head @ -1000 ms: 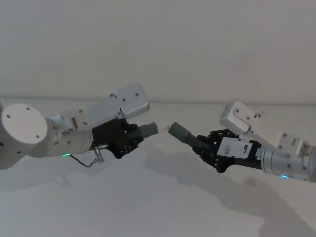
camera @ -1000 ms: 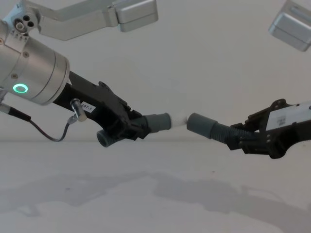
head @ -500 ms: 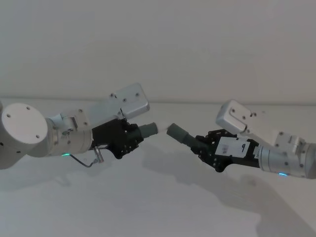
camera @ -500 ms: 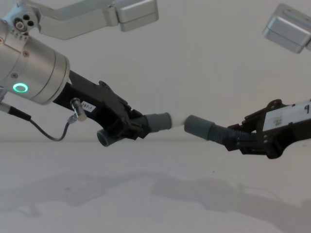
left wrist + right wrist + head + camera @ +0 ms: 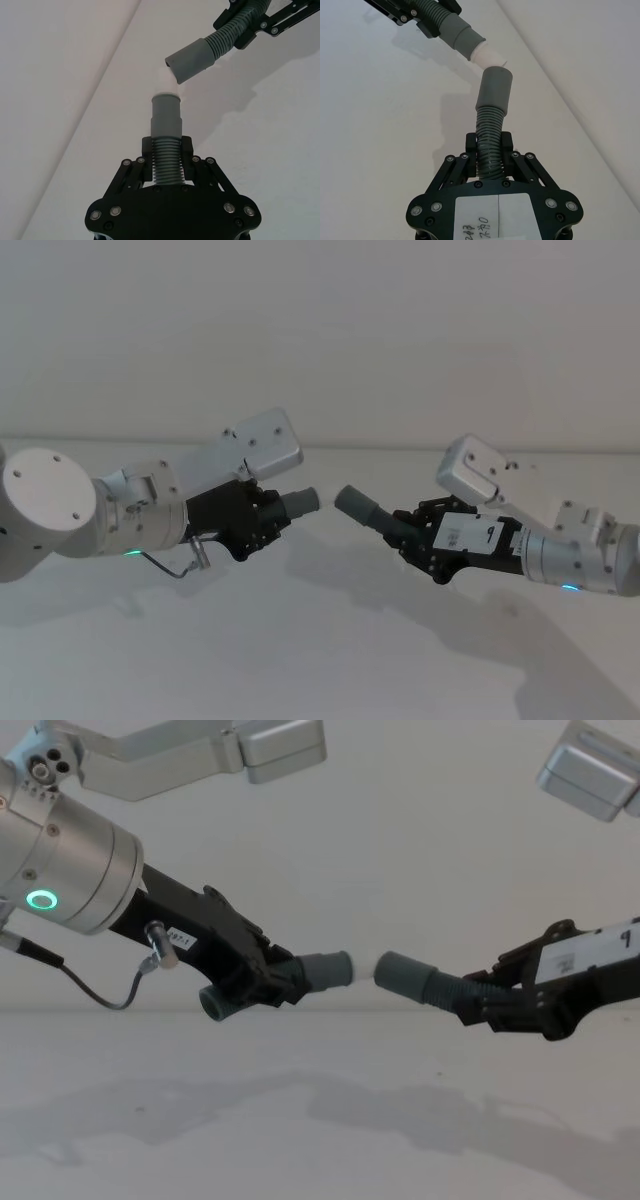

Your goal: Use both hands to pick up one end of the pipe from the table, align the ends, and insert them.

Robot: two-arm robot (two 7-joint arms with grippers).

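Both pipe pieces above table (image 5: pixel 320 660). Left gripper (image 5: pixel 262 520) clamps left piece (image 5: pixel 325 970); right gripper (image 5: pixel 420 537) clamps right piece (image 5: pixel 405 974). Cuffs face each other, just apart, centre.

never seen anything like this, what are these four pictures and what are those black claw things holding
It is a two-armed robot. One picture comes from its head, one from its chest, and one from a camera on each wrist. The black claws are its grippers. The left gripper has its fingers shut on a grey hose piece with a white tip. The right gripper is shut on a ribbed hose piece. Both are held in the air above a white table, the two ends facing each other, close but not joined.
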